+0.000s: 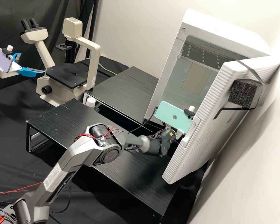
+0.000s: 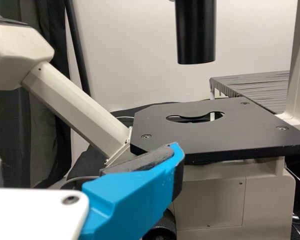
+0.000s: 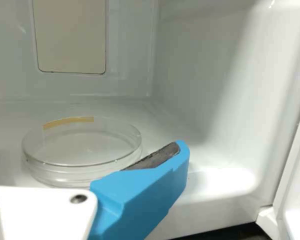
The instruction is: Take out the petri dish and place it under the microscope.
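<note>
The clear round petri dish with a tan tape strip (image 3: 79, 146) is seen near the front edge of the white cabinet floor (image 3: 210, 177), ahead of the nearer, wide-set right gripper (image 3: 86, 150); contact cannot be told. In the high view, the blue-fingered left gripper (image 1: 32, 63), also spread, is seen beside the flat black microscope stage (image 1: 65, 75).

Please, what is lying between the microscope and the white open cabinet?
The high view shows the rear low black table between the microscope and the white cabinet.
</note>
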`<state>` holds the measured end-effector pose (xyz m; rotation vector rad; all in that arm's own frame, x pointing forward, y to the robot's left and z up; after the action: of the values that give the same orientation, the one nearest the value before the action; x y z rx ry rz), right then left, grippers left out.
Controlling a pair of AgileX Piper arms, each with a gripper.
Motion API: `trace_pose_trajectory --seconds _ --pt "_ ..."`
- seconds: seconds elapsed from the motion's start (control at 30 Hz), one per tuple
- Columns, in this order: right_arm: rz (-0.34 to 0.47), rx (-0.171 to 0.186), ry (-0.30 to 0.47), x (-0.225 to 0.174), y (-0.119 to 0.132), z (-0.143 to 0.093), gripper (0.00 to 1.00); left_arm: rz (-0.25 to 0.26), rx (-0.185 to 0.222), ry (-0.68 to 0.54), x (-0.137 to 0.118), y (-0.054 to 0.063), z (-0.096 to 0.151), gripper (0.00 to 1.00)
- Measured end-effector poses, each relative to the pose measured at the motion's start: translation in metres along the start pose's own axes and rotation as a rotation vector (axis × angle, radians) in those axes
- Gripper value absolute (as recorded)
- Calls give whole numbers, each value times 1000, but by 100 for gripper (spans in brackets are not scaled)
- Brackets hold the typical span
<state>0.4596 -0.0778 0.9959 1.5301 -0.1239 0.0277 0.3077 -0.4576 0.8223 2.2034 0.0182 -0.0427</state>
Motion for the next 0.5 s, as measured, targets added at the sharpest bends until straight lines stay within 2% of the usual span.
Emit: trace_pose_trajectory --seconds 0.2,0.23,0.5 --pt "-2 2 -8 2 -1 3 100 0 0 0 0 0 0 100" --pt "-3 2 -12 2 -1 3 0 0 0 0 0 0 0 100" --pt "-4 2 -16 2 -1 3 0 0 0 0 0 0 0 100"
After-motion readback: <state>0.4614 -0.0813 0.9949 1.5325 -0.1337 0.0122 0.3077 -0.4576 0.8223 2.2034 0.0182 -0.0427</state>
